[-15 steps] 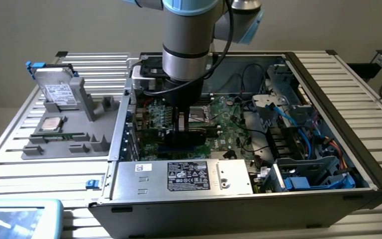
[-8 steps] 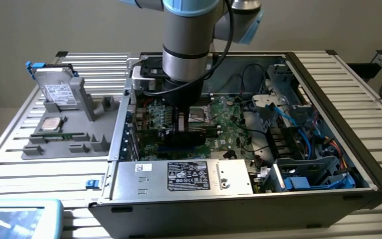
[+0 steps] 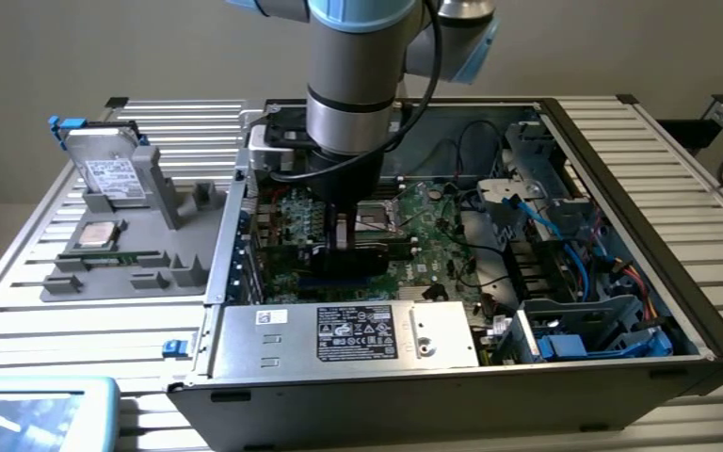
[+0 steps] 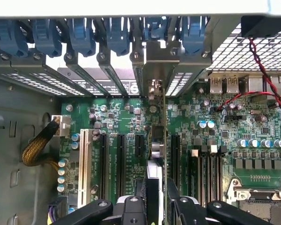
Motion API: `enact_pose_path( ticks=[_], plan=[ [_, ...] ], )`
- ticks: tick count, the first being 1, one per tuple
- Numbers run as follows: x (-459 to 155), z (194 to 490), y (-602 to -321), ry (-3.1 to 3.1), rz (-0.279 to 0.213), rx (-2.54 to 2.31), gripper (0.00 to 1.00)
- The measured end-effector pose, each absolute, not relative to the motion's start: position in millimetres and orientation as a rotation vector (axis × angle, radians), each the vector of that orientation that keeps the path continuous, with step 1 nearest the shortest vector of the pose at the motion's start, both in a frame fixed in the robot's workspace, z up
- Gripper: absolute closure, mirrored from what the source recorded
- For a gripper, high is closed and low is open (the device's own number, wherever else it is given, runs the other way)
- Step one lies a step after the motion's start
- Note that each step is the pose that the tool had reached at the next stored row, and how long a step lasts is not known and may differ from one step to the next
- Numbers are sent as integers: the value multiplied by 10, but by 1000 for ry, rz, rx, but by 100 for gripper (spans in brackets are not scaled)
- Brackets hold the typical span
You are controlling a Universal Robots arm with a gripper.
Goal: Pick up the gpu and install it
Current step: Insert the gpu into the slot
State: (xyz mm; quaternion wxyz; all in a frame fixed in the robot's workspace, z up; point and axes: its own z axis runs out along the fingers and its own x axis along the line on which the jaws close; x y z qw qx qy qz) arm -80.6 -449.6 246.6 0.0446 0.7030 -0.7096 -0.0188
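gripper (image 4: 155,208), closest in the wrist view: its black fingers are drawn partway together and clamped on the gpu (image 4: 155,150), one on each face. the card is held edge-on and upright over the motherboard (image 4: 215,140), among the long black expansion slots (image 4: 174,157); whether its lower edge is seated in a slot cannot be told. the card's metal bracket (image 4: 154,61) is set against the rear wall of the case, between the blue slot latches (image 4: 117,33). in the exterior view the arm (image 3: 351,75) is shown reaching straight down into the open computer case (image 3: 625,198), with the gripper (image 3: 359,240) and gpu (image 3: 346,256) over the green board, toward the side of the case at the exterior view's left. a power supply (image 3: 349,334) is seen at the near edge of the case. outside the case, at the exterior view's left, a grey tray (image 3: 123,273) is shown carrying a hard drive (image 3: 110,174).
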Motion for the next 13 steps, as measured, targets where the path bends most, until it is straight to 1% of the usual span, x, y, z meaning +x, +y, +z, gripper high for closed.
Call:
enact_pose_path(
  ticks=[13],
  plan=[
    [-812, 2466, -4497, -2168, -56, 2146, 72]
  ],
)
